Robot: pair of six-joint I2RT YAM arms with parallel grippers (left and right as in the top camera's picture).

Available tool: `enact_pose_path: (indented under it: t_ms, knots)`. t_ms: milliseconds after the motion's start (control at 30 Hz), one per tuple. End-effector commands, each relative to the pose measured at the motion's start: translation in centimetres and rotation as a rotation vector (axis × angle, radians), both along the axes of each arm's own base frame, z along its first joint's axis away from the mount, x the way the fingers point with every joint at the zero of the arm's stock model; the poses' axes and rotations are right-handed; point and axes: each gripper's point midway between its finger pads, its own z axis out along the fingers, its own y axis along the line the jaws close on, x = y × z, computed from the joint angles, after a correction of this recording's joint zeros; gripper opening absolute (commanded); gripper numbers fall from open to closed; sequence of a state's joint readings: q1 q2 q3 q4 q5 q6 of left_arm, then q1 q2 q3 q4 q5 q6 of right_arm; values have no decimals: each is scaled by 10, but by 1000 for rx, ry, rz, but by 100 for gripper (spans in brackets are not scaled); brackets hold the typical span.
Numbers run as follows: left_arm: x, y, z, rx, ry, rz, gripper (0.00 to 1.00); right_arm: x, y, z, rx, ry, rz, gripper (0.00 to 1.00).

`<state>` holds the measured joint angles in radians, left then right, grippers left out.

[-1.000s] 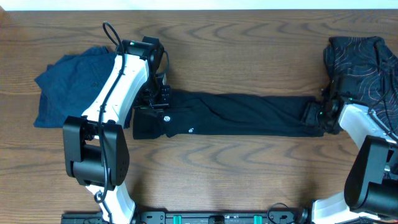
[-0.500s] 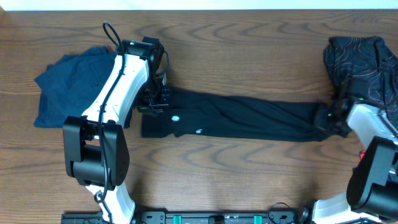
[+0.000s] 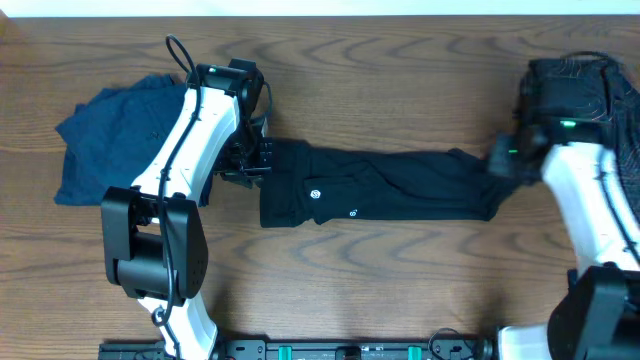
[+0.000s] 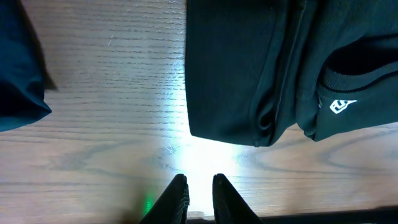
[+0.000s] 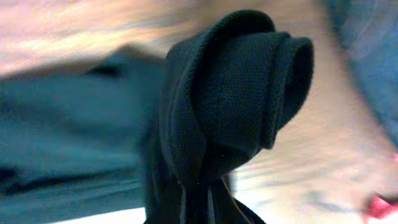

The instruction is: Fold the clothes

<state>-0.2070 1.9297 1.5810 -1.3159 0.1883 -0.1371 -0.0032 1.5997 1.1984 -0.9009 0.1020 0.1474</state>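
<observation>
Long black trousers [image 3: 390, 185] with small white round logos [image 3: 316, 193] lie across the middle of the table, waist end to the left. My right gripper [image 3: 503, 160] is shut on the bunched leg end [image 5: 230, 93], which it holds raised above the table. My left gripper [image 3: 250, 162] sits just left of the waist edge [image 4: 261, 62]. Its fingers [image 4: 180, 194] stand a narrow gap apart with only bare wood between them. A navy-blue piece [image 3: 105, 140] lies at the far left. Black fabric with thin red wavy lines [image 3: 575, 90] is heaped at the back right.
The wooden table [image 3: 400, 290] runs under everything. The navy piece's corner [image 4: 18, 74] shows to the left of my left gripper. The patterned heap lies close behind my right arm [image 3: 590, 210]. Both arm bases stand at the front edge.
My right gripper shut on the leg end, then lifted it up and back. The whole trousers slid right, so the waist edge left my left gripper. The left arm stayed put.
</observation>
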Motion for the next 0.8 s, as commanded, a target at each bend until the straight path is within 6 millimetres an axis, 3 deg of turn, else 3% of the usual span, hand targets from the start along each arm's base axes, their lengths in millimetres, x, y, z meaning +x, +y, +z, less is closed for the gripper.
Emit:
enact_pose_path:
  t_ms: [0, 133, 300, 333, 400, 567, 767]
  knots:
    - [0, -2, 5, -10, -10, -9, 17, -5, 38, -14, -9, 46, 125, 1]
    - [0, -2, 5, -10, -10, -9, 17, -4, 75, -33, -11, 77, 204, 2]
    - [0, -2, 5, -11, -10, -9, 17, -4, 114, -58, 24, 106, 283, 17]
    - [0, -2, 5, -10, -11, -9, 17, -2, 121, -61, 31, 99, 298, 24]
    - [1, -2, 5, -11, -13, -9, 17, 1, 132, -61, 47, 78, 321, 34]
    - [1, -2, 5, -11, -13, -9, 17, 2, 151, -52, 129, 54, 355, 39]
    - [2, -2, 5, -11, -15, -9, 28, -12, 173, -36, 251, 62, 502, 49]
